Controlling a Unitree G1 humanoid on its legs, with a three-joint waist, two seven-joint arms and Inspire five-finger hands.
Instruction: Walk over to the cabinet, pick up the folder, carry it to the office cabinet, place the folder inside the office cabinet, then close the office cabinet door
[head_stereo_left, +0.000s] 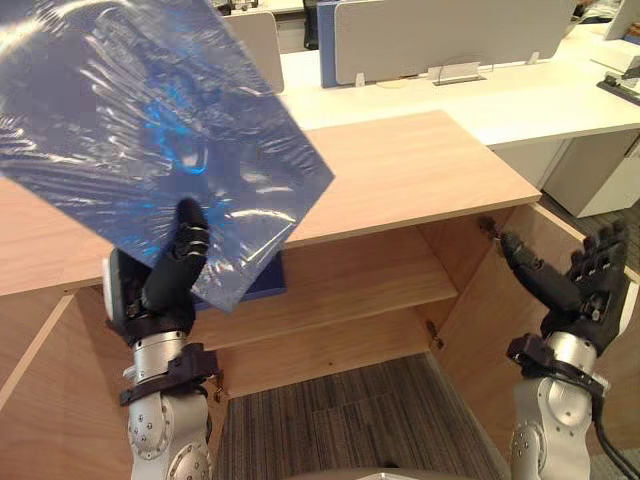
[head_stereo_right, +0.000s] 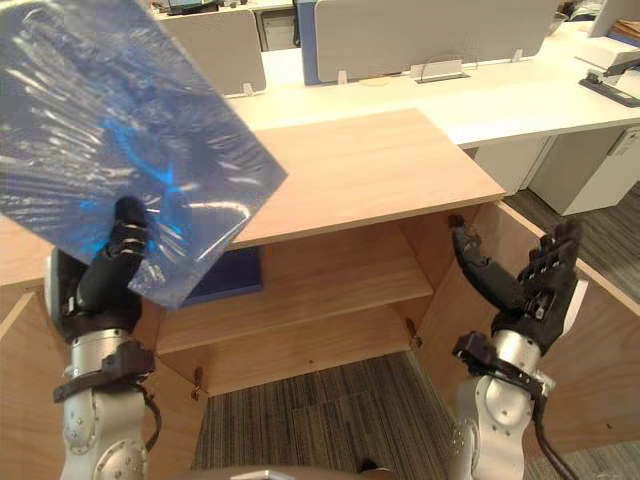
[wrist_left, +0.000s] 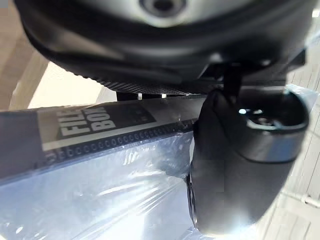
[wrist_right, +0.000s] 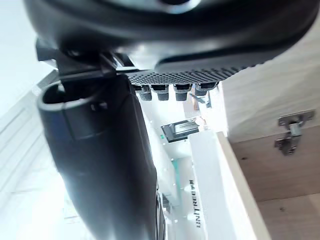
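A translucent blue plastic folder (head_stereo_left: 150, 130) is held up, tilted, over the left part of the wooden office cabinet (head_stereo_left: 400, 170). My left hand (head_stereo_left: 175, 265) is shut on its lower edge, thumb pressed on the front; the left wrist view shows the folder (wrist_left: 100, 185) pinched under the thumb (wrist_left: 240, 170). The cabinet stands open, with a shelf (head_stereo_left: 360, 275) inside and a dark blue item (head_stereo_left: 262, 282) lying on it. My right hand (head_stereo_left: 575, 285) is open, fingers straight, in front of the open right door (head_stereo_left: 500, 330).
White desks (head_stereo_left: 520, 95) with grey partition screens (head_stereo_left: 450, 35) stand behind the cabinet. The left door (head_stereo_left: 40, 400) hangs open beside my left arm. Grey striped carpet (head_stereo_left: 340, 420) lies in front of the cabinet.
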